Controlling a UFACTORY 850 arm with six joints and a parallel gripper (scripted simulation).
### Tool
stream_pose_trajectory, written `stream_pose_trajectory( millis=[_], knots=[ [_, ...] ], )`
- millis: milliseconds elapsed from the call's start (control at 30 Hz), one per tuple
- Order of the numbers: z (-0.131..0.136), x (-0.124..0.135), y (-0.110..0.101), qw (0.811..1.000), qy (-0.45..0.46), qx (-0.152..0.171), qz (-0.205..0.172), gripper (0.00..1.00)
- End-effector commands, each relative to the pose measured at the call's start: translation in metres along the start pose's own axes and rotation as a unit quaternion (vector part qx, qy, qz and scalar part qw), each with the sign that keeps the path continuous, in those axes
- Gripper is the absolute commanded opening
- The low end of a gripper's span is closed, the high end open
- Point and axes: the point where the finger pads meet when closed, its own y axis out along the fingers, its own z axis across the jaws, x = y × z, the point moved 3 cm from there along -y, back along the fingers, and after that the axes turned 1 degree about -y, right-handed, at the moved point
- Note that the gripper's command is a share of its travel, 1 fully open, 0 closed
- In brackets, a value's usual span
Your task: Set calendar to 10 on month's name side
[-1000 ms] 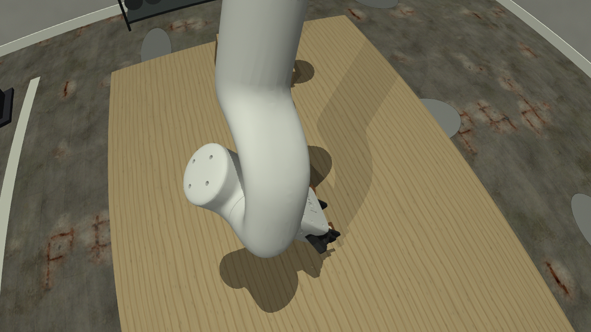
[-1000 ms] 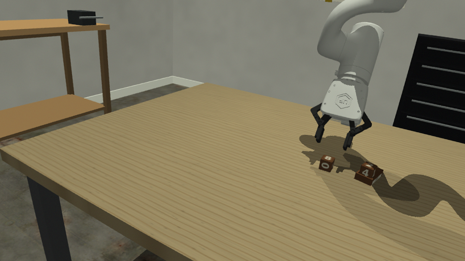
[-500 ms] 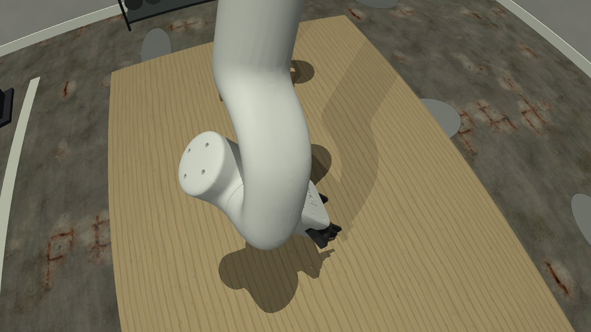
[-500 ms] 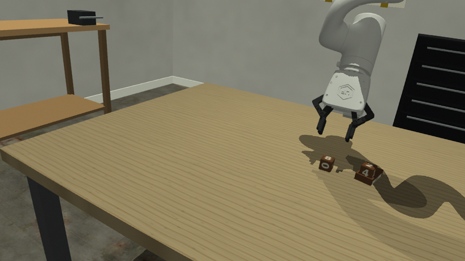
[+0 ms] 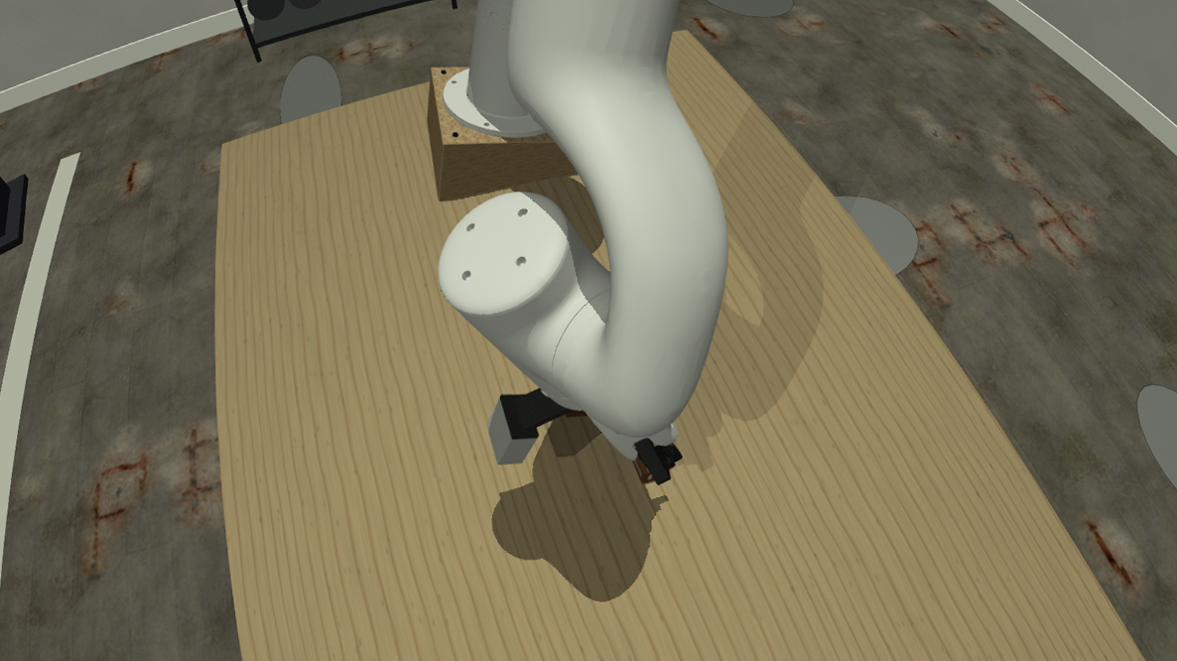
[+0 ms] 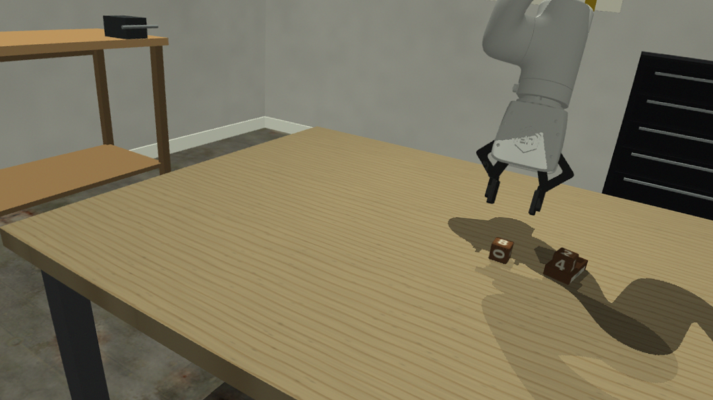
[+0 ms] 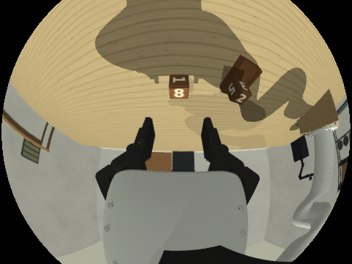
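My gripper [image 6: 511, 205] [image 7: 177, 125] is open and empty. It hangs well above the wooden table [image 6: 283, 250] [image 5: 330, 428]. A brown date cube [image 6: 501, 250] [image 7: 179, 87] stands alone on the table just below and in front of the fingers. It shows 8 on top and 0 on the side in the exterior view, and 1 and 8 in the wrist view. To its right a second cube [image 6: 561, 263] [image 7: 239, 87], showing 4, 2 and 5, sits tilted in the small brown tray [image 6: 579, 272] [image 7: 251, 67]. In the top view the arm hides the cubes and most of the gripper.
A wooden shelf unit [image 6: 55, 42] stands left of the table, with a black box [image 6: 123, 26] on top. A black drawer cabinet [image 6: 698, 133] stands behind the table. The arm's base sits on a block [image 5: 470, 169] at the table's far end.
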Motion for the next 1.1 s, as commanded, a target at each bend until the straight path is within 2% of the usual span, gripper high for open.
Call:
stream_pose_trajectory(
  millis=[0,100,200,367,533,733,767,1067],
  knots=[
    [0.000,0.005,0.000,1.000,0.002,0.002,0.030,0.69],
    [0.000,0.005,0.000,1.000,0.002,0.002,0.031,0.69],
    [0.001,0.006,0.001,0.999,0.004,0.008,0.049,0.69],
    [0.004,0.010,0.003,0.993,0.007,0.016,0.118,0.69],
    [0.000,0.016,0.003,0.985,0.003,0.007,0.174,0.69],
    [-0.001,0.020,0.003,0.983,0.002,0.004,0.181,0.69],
    [-0.001,0.020,0.003,0.983,0.002,0.004,0.181,1.00],
    [-0.001,0.020,0.003,0.983,0.002,0.004,0.181,1.00]
  ],
)
